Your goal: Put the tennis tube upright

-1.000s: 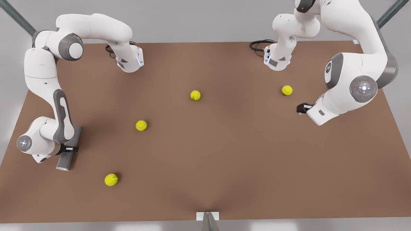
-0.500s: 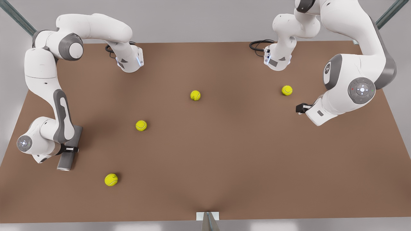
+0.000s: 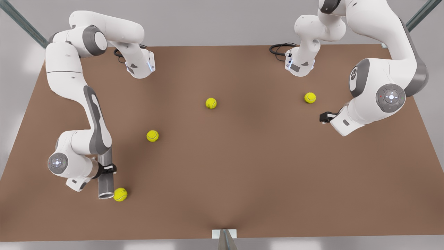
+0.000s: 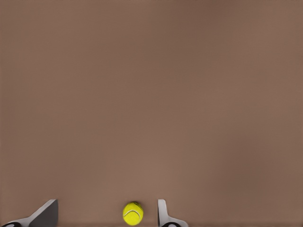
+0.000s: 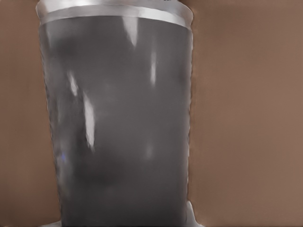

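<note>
The tennis tube (image 3: 106, 183), a matte grey cylinder with a thin pale rim, is at the front view's left near the table's front edge. Its open end points toward that edge. My right gripper (image 3: 106, 169) is shut around the tube's middle. In the right wrist view the tube (image 5: 118, 123) is very close, rim at the far end. My left gripper (image 3: 324, 117) waits at the front view's right, open, above the table. In the left wrist view its fingertips (image 4: 163, 215) frame a tennis ball (image 4: 133, 213) on the table beyond.
Several yellow-green tennis balls lie on the brown table (image 3: 242, 166): one (image 3: 120, 194) right beside the tube's open end, one (image 3: 152, 135) left of centre, one (image 3: 211, 103) mid-table, one (image 3: 309, 97) near the left gripper. Both arm bases stand along the far edge.
My right gripper has carried the tube toward the front view's right and the near edge, so its open end now sits beside a ball. The left arm barely moved.
</note>
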Controlling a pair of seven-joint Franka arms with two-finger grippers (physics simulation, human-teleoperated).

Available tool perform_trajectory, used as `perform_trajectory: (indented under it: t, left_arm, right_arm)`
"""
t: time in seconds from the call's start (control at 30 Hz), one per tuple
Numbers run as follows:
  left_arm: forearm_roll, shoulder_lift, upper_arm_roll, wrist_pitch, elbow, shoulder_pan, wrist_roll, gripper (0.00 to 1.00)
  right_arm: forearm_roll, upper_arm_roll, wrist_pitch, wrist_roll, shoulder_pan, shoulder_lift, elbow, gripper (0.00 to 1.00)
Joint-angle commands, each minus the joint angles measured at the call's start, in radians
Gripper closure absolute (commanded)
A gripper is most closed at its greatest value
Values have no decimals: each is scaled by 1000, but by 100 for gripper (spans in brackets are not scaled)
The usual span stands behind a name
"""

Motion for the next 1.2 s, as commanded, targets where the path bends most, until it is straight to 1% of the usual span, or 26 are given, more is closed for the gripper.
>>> perform_trajectory:
  t: [0.0, 0.03, 0.07, 0.13, 0.2, 0.37, 0.4, 0.43, 0.6, 0.7, 0.73, 0.77, 0.8, 0.87, 0.93, 0.97, 1.07, 1.1, 1.13, 1.17]
  left_arm:
    - [0, 0, 0, 2, 0, 0, 0, 0]
    - [-1, 0, 0, 0, 0, 0, -1, 0]
    - [-1, 0, 0, 0, 0, 0, -1, 0]
    - [-1, 0, 0, 2, -2, 0, 0, 0]
    - [-1, 0, 0, 5, -9, 0, 0, 0]
    - [-1, 0, 0, 5, -9, 0, -1, 0]
    - [-1, 0, 0, 5, -11, 0, 0, 0]
    - [-1, 0, 0, 5, -9, 0, -1, 0]
    - [-1, 0, 0, 5, -11, 0, -1, 0]
    - [-1, 0, 0, 6, -11, 0, 0, 0]
    - [-1, 0, 0, 6, -11, 0, 0, 0]
    - [-1, 0, 0, 6, -11, 0, 0, 0]
    - [-1, 0, 0, 6, -11, 0, 0, 0]
    - [-1, 0, 0, 6, -14, 0, 0, 0]
    - [-1, 0, 0, 6, -14, 0, 0, 0]
    - [-1, 0, 0, 6, -15, 0, 0, 0]
    - [-1, 0, 0, 6, -17, 0, -1, 0]
    - [-1, 0, 0, 8, -21, 0, 0, 0]
    - [-1, 0, 0, 8, -21, 0, 0, 0]
    - [-1, 0, 0, 8, -23, 0, 0, 0]
  right_arm:
    - [-36, 10, 1, 8, 7, 0, 0, 28]
    - [-63, 41, 3, 5, 23, 0, 0, 28]
    - [-111, 42, 3, -6, 55, 0, -1, 28]
    - [-122, 42, 7, -37, 118, 0, 0, 28]
    - [-192, 42, 23, -57, 216, 0, 46, 28]
    - [-200, 42, 24, -149, 351, 0, 52, 27]
    - [-200, 41, 23, -199, 385, 2, 82, 27]
    - [-204, 39, 23, -250, 415, 3, 82, 24]
    - [-230, 33, 26, -319, 530, 37, 89, 25]
    - [-224, 32, 15, -376, 590, 141, 241, 25]
    - [-224, 30, -51, -385, 627, 228, 377, 25]
    - [-224, 21, -56, -382, 658, 270, 434, 25]
    - [-224, -10, -60, -388, 685, 310, 496, 25]
    - [-224, -16, -60, -387, 708, 359, 546, 25]
    - [-224, -74, -36, -390, 757, 411, 595, 25]
    - [-224, -85, -30, -393, 780, 429, 622, 25]
    - [-223, -88, -14, -384, 817, 440, 626, 25]
    - [-223, -87, -11, -379, 825, 440, 626, 24]
    - [-223, -87, -11, -367, 831, 440, 625, 0]
    - [-221, -88, -10, -333, 833, 442, 625, 0]
